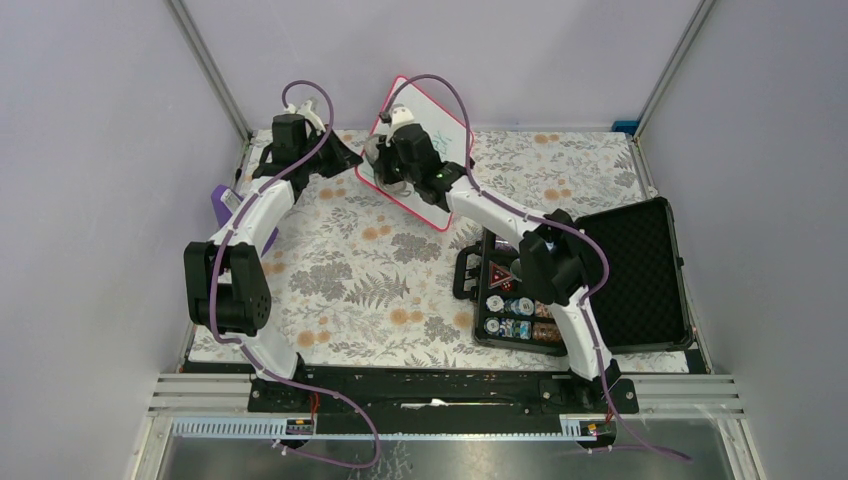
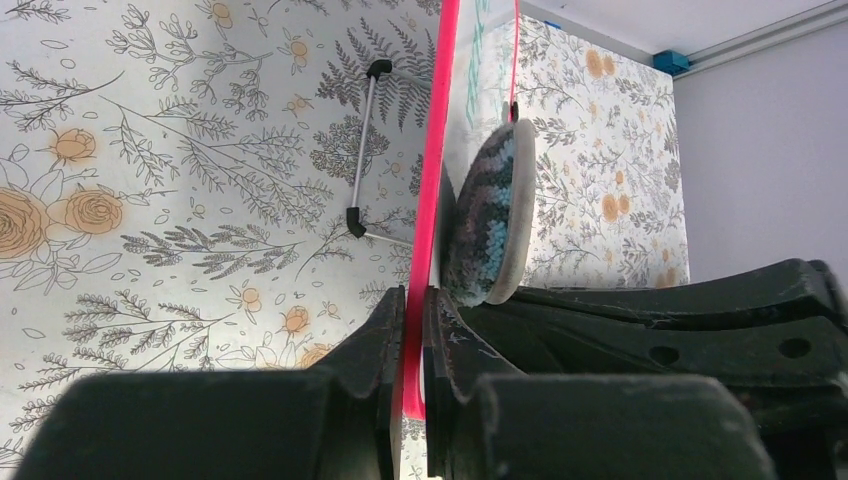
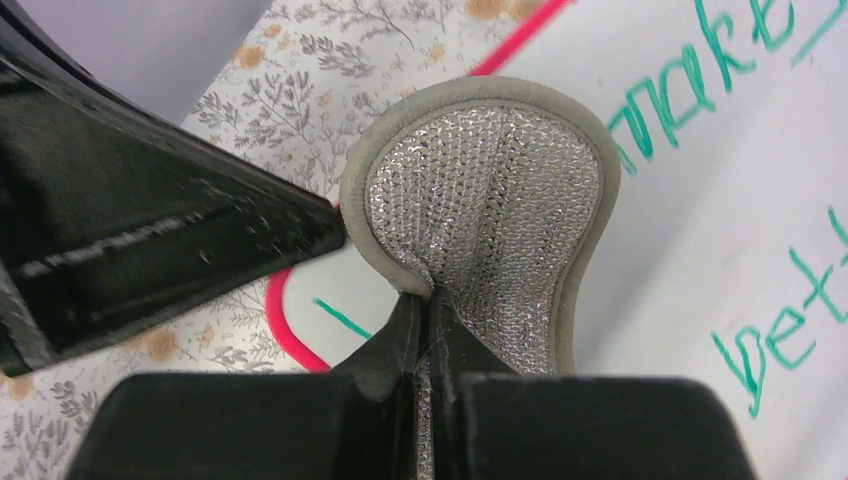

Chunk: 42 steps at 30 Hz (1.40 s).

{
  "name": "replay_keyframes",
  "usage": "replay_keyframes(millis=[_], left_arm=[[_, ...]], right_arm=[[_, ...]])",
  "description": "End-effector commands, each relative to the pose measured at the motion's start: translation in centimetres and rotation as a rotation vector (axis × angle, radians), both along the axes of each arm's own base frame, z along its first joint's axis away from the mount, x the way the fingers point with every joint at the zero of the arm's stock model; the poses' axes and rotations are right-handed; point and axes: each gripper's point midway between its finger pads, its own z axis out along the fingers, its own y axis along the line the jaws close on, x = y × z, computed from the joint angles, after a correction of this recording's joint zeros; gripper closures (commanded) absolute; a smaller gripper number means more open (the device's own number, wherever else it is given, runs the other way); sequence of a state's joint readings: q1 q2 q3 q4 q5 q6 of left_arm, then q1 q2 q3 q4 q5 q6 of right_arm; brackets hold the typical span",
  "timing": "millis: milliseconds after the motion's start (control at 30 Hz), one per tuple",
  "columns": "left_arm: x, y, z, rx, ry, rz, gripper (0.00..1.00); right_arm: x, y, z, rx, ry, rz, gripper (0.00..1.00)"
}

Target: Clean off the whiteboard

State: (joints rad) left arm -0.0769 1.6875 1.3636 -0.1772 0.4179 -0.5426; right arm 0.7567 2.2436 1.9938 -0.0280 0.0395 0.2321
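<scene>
- The right gripper (image 3: 425, 305) is pinched tight on an oblong, mesh-faced scrubbing pad (image 3: 490, 190).
- Just past its fingertips is the whiteboard (image 3: 700, 260), with green writing; the pad seems to press against it.
- The left gripper (image 2: 413, 300) clamps the whiteboard's red rim, seen edge-on between its fingers.

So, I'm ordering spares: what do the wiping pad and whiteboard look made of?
The wiping pad shows glittery silver mesh with grey fabric edging, likely over sponge. The whiteboard has a smooth white face and pink rim, probably plastic.
</scene>
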Motion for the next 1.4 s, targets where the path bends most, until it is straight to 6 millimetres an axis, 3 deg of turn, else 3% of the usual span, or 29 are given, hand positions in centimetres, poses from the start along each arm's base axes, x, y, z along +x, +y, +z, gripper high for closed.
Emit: replay_keyframes(millis=[0,100,300,400,567,700,867,1067,1133,1200,1367], left_arm=[[-0.9,-3.2,3.8,-0.062,-0.105,-0.101,1.00],[-0.9,-3.2,3.9,-0.064,-0.105,-0.101,1.00],[-1.0,-3.2,4.0,-0.064,-0.109,-0.100,1.00],[-1.0,-3.2,4.1,-0.067,-0.106,-0.099,1.00],[-1.1,-3.2,4.1,-0.067,-0.106,-0.095,1.00],[-1.1,-3.2,3.9,-0.063,-0.105,-0.095,1.00],[-1.0,-3.3,3.7,-0.064,-0.100,-0.096,1.00],[-1.0,-3.3,3.7,-0.067,-0.098,-0.097,1.00],[-1.0,-3.4,3.7,-0.070,-0.096,-0.100,1.00],[-1.1,-3.5,3.9,-0.074,-0.097,-0.103,1.00],[-1.2,-3.4,4.1,-0.076,-0.100,-0.102,1.00]], right_arm=[[-2.3,-4.3,-7.8,-0.070,0.254,-0.109,1.00],[-2.7,-5.8,-9.1,-0.039,0.302,-0.123,1.00],[-3.4,-3.8,-7.7,0.005,0.292,-0.037,1.00],[-4.3,-1.8,-6.2,0.006,0.248,0.032,1.00],[-6.7,2.7,-1.9,0.045,0.136,0.192,1.00],[-7.1,4.1,0.7,0.097,0.076,0.237,1.00],[-5.4,2.9,-0.4,0.049,0.065,0.162,1.00],[-3.5,-2.1,-4.6,-0.002,0.157,0.006,1.00],[-3.8,-3.7,-6.3,-0.047,0.200,-0.022,1.00],[-4.0,-4.5,-6.7,-0.084,0.204,-0.034,1.00],[-4.2,-4.7,-5.7,-0.077,0.196,-0.037,1.00]])
